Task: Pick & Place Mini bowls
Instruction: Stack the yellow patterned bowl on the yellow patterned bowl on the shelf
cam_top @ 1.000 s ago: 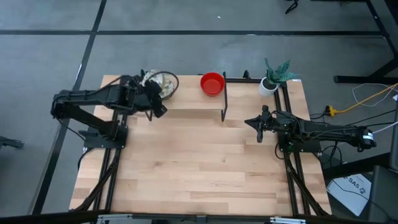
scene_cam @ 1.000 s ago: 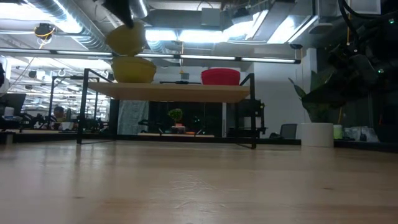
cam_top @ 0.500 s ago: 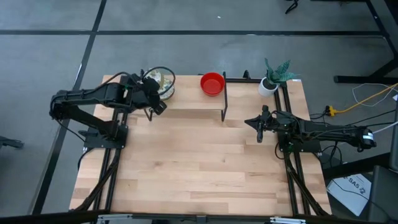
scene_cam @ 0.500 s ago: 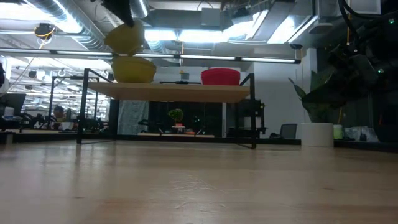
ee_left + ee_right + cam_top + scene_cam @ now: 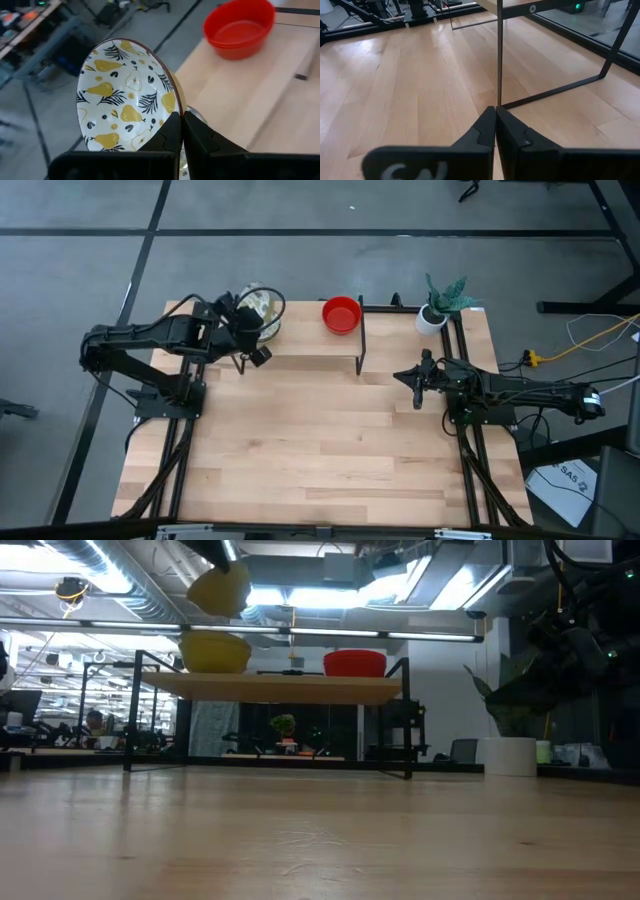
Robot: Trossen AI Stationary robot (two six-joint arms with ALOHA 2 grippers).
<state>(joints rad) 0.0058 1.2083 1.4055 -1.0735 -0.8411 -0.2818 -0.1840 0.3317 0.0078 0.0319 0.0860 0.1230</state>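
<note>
Left gripper [image 5: 181, 131]: fingers grasping pear-patterned bowl [image 5: 125, 95] by rim above shelf [image 5: 300, 345]. Right gripper [image 5: 495, 131]: fingers clenched, empty.

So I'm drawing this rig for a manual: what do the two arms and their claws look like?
Both arms are black and slim, built of jointed segments, each on a black frame at a side of the wooden table. The left claw and the right claw each have two flat, matt black fingers tapering to a wedge. The right one's body carries pale lettering. Black cables trail from the right arm's base.
</note>
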